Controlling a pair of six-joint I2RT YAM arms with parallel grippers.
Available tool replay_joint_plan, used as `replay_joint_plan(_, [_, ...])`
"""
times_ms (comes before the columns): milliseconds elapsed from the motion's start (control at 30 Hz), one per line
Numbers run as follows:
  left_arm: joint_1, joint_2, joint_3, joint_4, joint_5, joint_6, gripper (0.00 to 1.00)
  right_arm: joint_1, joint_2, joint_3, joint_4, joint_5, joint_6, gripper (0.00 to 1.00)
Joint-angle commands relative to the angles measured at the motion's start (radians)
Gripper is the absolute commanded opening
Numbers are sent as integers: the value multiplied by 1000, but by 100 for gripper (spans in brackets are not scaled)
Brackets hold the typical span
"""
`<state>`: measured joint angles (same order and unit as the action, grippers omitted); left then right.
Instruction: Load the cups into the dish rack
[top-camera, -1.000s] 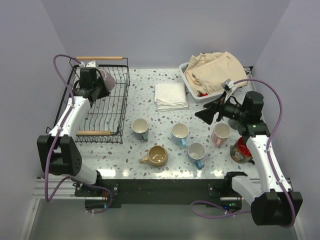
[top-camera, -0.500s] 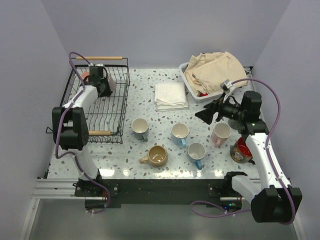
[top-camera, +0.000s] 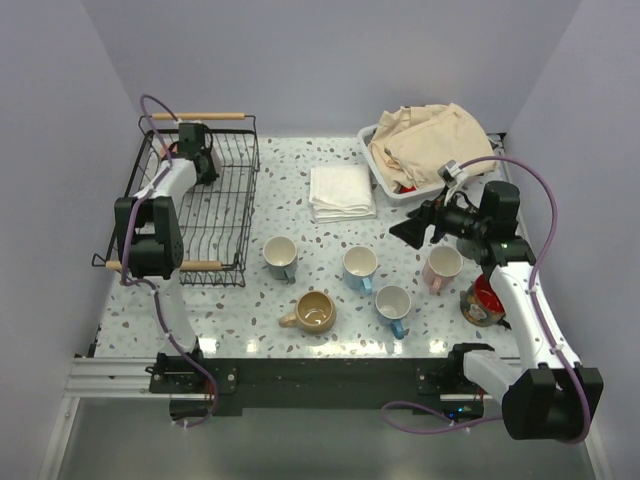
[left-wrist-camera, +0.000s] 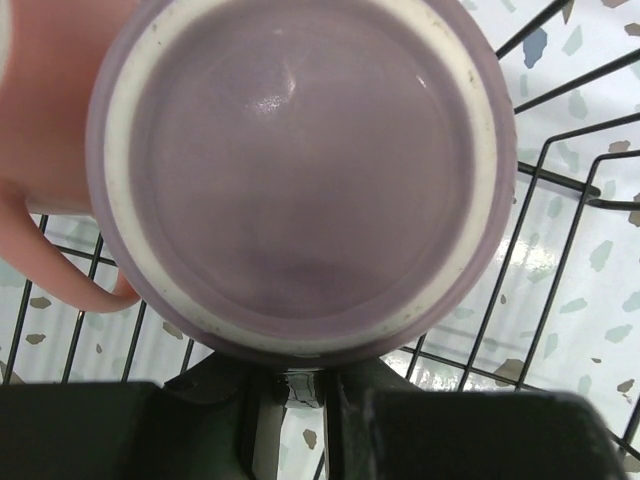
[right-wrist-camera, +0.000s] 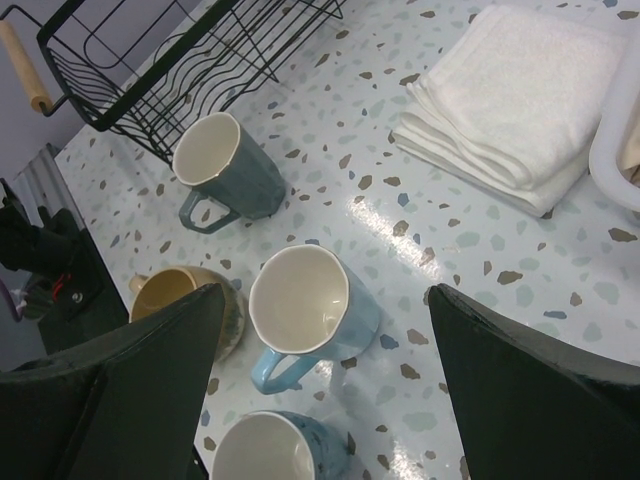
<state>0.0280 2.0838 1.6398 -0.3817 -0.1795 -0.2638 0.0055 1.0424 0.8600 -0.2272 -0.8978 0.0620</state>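
Left claw is down in the back middle of the rack, pinched narrow on the mauve mug. That mug's base faces the wrist cam, and it sits right against a pink mug inside the rack.

Right claw hangs wide open and empty over the table, well right of the rack. Below it are a light blue mug, a teal mug and a tan mug.

A folded towel lies just past them, with the tub of cloth behind it. A pale pink mug and a dark mug crowd the right arm.
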Motion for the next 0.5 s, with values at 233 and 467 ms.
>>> replay_joint_plan(233, [26,-17,68,69,-11,17,39,-2,4,42,2,16,-34,88])
replay_joint_plan(467, [27,-100,61,33,24,21,60,-2,4,42,-6,11,-53,88])
